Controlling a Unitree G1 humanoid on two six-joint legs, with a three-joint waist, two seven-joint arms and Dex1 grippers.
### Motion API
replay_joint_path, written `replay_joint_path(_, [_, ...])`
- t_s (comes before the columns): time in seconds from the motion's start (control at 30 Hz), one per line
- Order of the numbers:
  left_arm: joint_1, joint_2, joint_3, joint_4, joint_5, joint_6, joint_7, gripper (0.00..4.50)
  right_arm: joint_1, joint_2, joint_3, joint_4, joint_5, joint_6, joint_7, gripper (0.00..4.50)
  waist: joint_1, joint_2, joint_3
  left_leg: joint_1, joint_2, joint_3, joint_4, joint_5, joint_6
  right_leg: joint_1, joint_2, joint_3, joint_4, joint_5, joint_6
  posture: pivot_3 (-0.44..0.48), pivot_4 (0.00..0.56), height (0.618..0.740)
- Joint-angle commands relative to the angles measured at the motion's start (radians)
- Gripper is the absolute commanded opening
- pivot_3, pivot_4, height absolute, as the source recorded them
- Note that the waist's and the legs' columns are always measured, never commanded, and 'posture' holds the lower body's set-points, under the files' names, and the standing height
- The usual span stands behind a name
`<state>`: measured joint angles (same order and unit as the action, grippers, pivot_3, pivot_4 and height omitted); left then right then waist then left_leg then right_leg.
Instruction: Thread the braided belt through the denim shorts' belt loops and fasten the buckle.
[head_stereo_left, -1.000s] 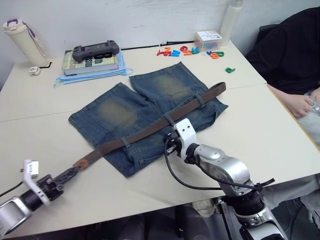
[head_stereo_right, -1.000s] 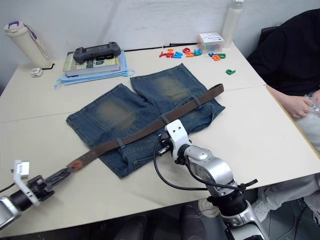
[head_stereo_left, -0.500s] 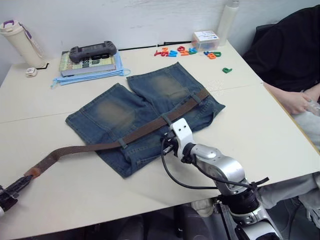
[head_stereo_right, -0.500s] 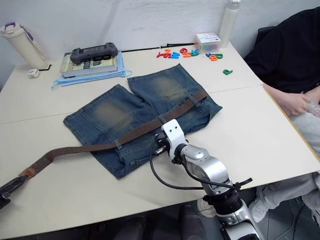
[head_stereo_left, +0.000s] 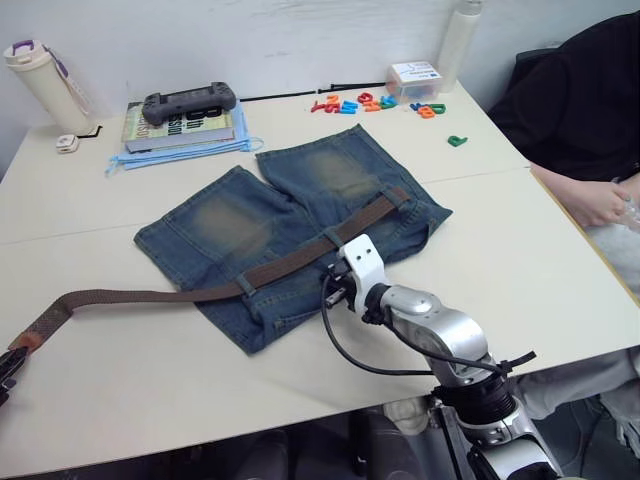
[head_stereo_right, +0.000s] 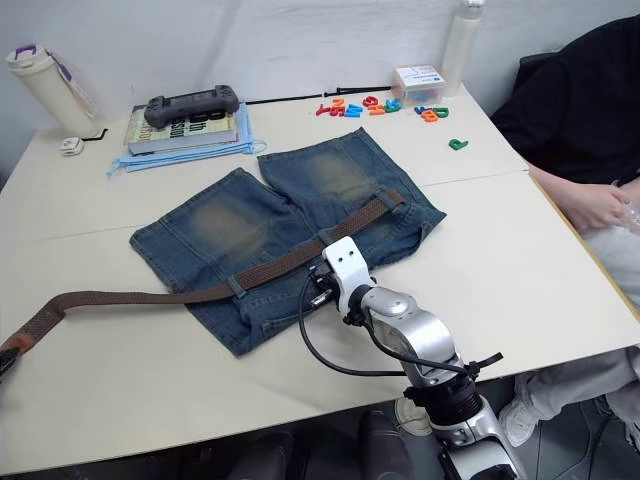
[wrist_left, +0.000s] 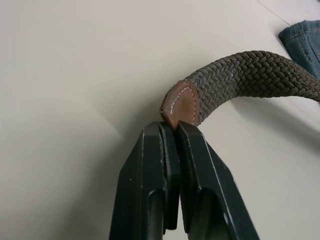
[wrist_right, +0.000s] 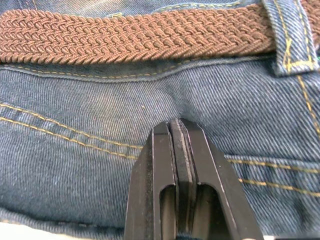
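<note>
My left end effector is pinched on the braided belt's leather tip while my right end effector, closed, pins the denim shorts on the surface; belt's floppy, so gripping that stiffer tip seems smart.

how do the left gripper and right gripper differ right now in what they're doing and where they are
The left gripper is shut on the leather tip of the braided belt, out at the table's near left edge, away from the denim shorts. The right gripper presses its closed fingers onto the shorts just below the belt, by a belt loop, holding no belt. Both have their black fingers together.
</note>
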<state>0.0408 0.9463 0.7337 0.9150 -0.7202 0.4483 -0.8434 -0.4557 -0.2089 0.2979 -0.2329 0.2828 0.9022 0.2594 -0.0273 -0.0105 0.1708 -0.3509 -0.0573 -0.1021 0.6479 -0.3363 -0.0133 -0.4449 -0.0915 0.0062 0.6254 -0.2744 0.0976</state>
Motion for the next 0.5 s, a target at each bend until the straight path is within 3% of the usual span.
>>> replay_joint_path(0.03, [-0.009, -0.009, -0.016, 0.057, 0.046, -0.028, -0.033, 2.00, 0.001, 0.001, -0.010, -0.001, -0.016, 0.007, 0.008, 0.00, 0.000, 0.002, 0.001, 0.000, 0.000, 0.000, 0.000, 0.000, 0.000, 0.000, 0.000, 0.000, 0.000, 0.000, 0.000, 0.000, 0.150, 0.713])
replay_joint_path(0.17, [-0.039, -0.011, 0.027, -0.002, 0.009, -0.017, -0.067, 3.57, -0.001, -0.006, -0.052, -0.034, 0.006, 0.032, 0.025, 0.00, 0.000, 0.003, 0.001, 0.000, 0.000, -0.002, 0.000, 0.001, -0.002, 0.000, 0.000, 0.000, 0.001, 0.000, -0.001, 0.000, 0.150, 0.713])
replay_joint_path(0.23, [-0.056, -0.009, 0.042, -0.014, -0.009, -0.001, -0.095, 3.57, 0.001, -0.010, -0.073, -0.053, 0.017, 0.046, 0.033, 0.00, 0.000, 0.002, 0.001, -0.001, 0.000, -0.004, 0.000, 0.001, -0.002, 0.000, 0.000, 0.000, 0.001, 0.000, -0.001, 0.000, 0.150, 0.713])
replay_joint_path(0.33, [-0.051, -0.015, 0.053, -0.171, -0.086, 0.122, -0.195, 3.62, -0.002, -0.011, -0.143, -0.112, 0.081, 0.106, 0.057, 0.96, 0.002, -0.001, 0.001, -0.003, 0.000, -0.004, 0.000, 0.001, -0.002, -0.001, -0.001, -0.001, 0.000, 0.000, -0.001, 0.000, 0.150, 0.713])
replay_joint_path(0.4, [-0.008, -0.039, 0.056, -0.348, -0.149, 0.229, -0.232, 3.62, -0.011, -0.015, -0.190, -0.152, 0.120, 0.146, 0.064, 2.02, 0.002, -0.004, 0.002, -0.005, -0.001, -0.006, 0.001, 0.001, -0.002, -0.001, -0.002, -0.001, -0.001, 0.000, -0.001, 0.000, 0.150, 0.713])
replay_joint_path(0.47, [0.023, -0.057, 0.069, -0.490, -0.216, 0.322, -0.234, 3.62, -0.018, -0.022, -0.232, -0.188, 0.155, 0.181, 0.071, 2.57, 0.001, -0.006, 0.002, -0.006, -0.001, -0.006, 0.001, 0.001, -0.002, -0.001, -0.002, -0.001, -0.003, 0.000, -0.001, 0.000, 0.150, 0.713])
replay_joint_path(0.5, [0.033, -0.063, 0.079, -0.547, -0.246, 0.364, -0.227, 3.62, -0.021, -0.024, -0.256, -0.207, 0.176, 0.198, 0.077, 3.16, 0.000, -0.006, 0.002, -0.006, -0.001, -0.005, 0.001, 0.001, -0.003, -0.001, -0.002, -0.001, -0.004, 0.000, -0.001, 0.000, 0.150, 0.713])
